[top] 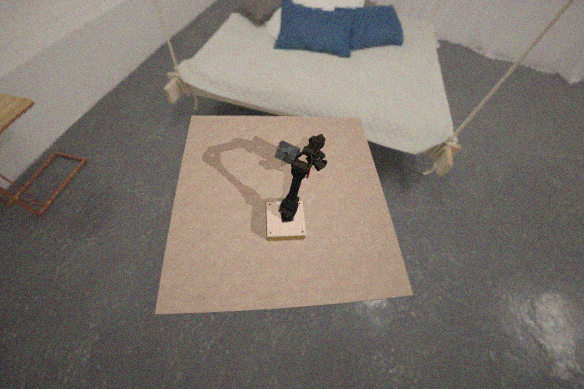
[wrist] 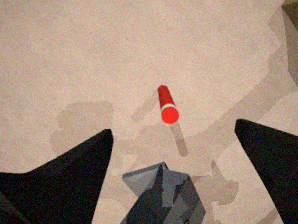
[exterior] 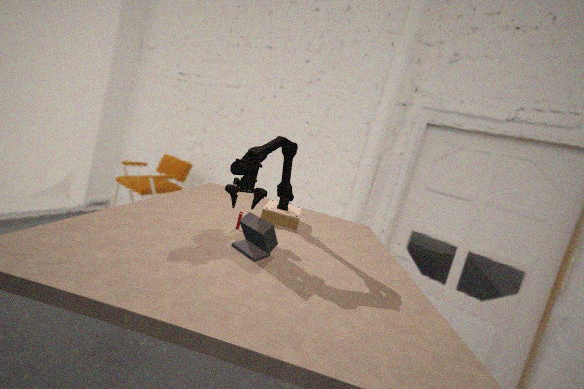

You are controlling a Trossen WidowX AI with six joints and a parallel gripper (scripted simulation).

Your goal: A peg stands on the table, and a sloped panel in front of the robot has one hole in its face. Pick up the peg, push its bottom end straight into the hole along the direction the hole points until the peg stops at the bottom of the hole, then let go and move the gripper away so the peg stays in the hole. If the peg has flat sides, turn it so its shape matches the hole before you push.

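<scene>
A: Where's the peg?

B: Red peg (wrist: 166, 103) stands upright on the table (exterior: 125, 271), roughly mid-top, a bit toward the far edge from the arm's base plate (top: 299, 231). Free-standing, nothing touching it.

A: Gripper?

B: Gripper (exterior: 245, 197) hangs above the peg, pointing down, jaws spread wide w/ nothing between them. In the wrist view the peg sits between the two black fingers, nearer the middle, well clear of both.

A: And the panel?

B: Grey sloped panel (exterior: 258, 235) sits just beside the peg, on the side away from the base in the exterior view. Peg and panel look apart, not touching, though the gap is small and the picture grainy, so can't be sure.

A: Hole visible?

B: Not clearly. Wrist cam shows the panel (wrist: 164, 212) as dark angled faces below the peg; can't make out the hole.
</scene>
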